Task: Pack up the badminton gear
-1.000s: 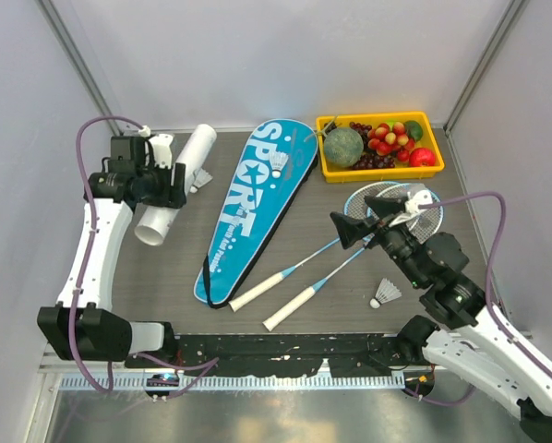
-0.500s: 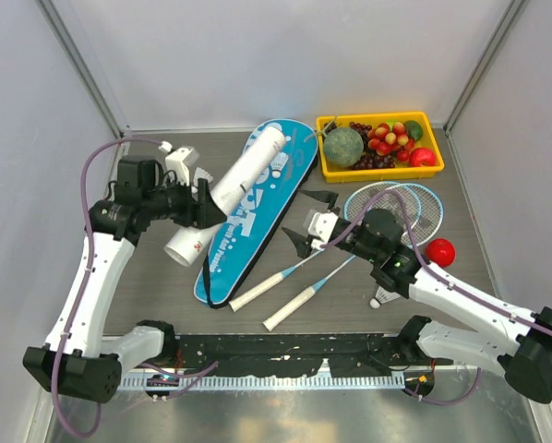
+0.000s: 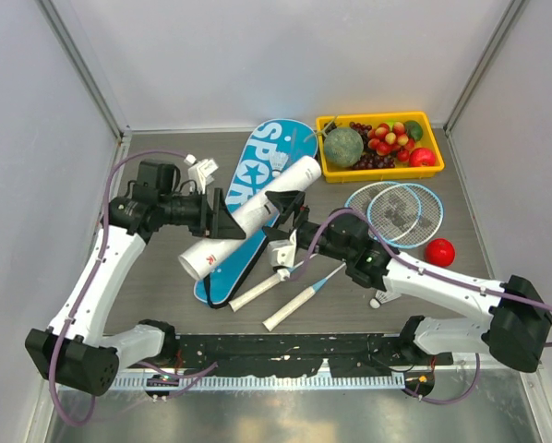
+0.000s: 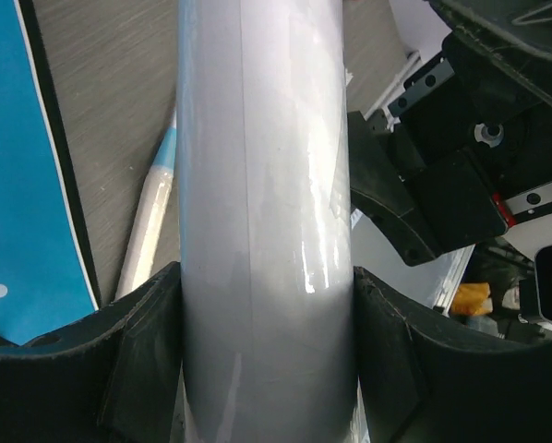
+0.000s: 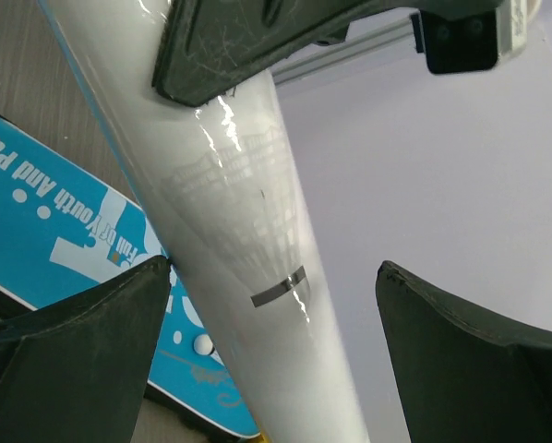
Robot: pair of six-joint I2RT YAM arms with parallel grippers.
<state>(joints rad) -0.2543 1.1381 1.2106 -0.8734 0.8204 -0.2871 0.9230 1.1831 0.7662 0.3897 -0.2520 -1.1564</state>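
Clamping the long white tube (image 3: 248, 214) around its lower half with my left gripper (image 3: 219, 214), I hold it tilted in the air above the blue SPORT bag (image 3: 262, 157), its low end over the bag's narrow end and its high end over the side of the bag that faces the rackets (image 3: 396, 210). My right gripper (image 3: 289, 212) hangs near the tube's middle with its jaws spread wide on either side of the tube, sitting nearer one finger and not squeezing. If I close off-centre like this, I judge the push could twist the glossy tube in my left grip or slide it out, and its low end could swing down onto the racket handles just beside the bag or knock the shuttlecock (image 3: 278, 162) resting on the bag
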